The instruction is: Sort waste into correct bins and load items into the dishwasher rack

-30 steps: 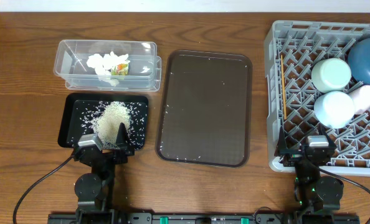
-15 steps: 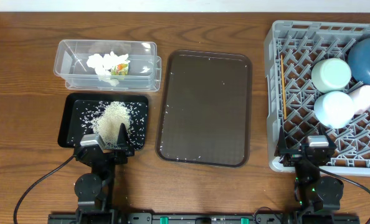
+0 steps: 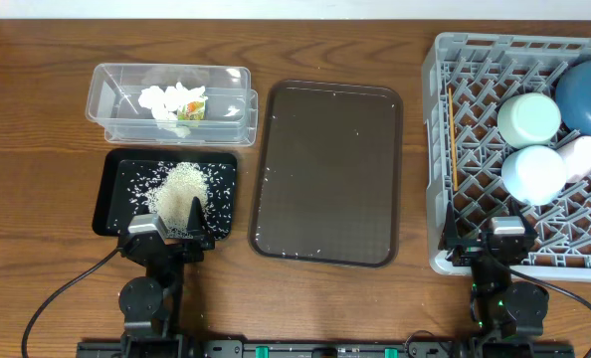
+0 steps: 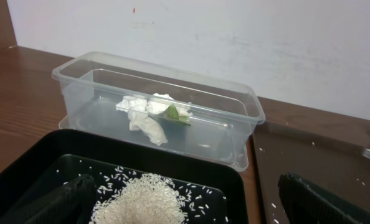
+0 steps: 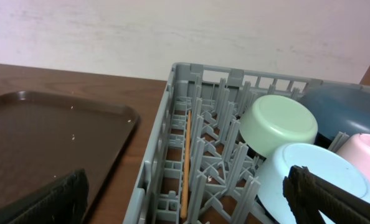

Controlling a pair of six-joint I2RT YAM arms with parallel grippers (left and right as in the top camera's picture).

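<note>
Left gripper and right gripper both spread wide, empty. The left wrist camera catches tissue in the clear tub and rice on the black tray; the right wrist camera instead shows the wooden stick inside the rack, near the mint bowl

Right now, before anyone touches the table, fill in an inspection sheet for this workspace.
Surface: wooden table.
Job's things: tissue in clear tub; rice in black tray; dark blue bowl, mint green bowl, light blue bowl, pink cup, wooden stick in grey rack.
Clutter: brown serving tray, stray grains on it.
Grippers: left gripper open over black tray; right gripper open at rack's near wall; both empty.
Cables: black cables at both arm bases.
Surroundings: white wall behind table.
</note>
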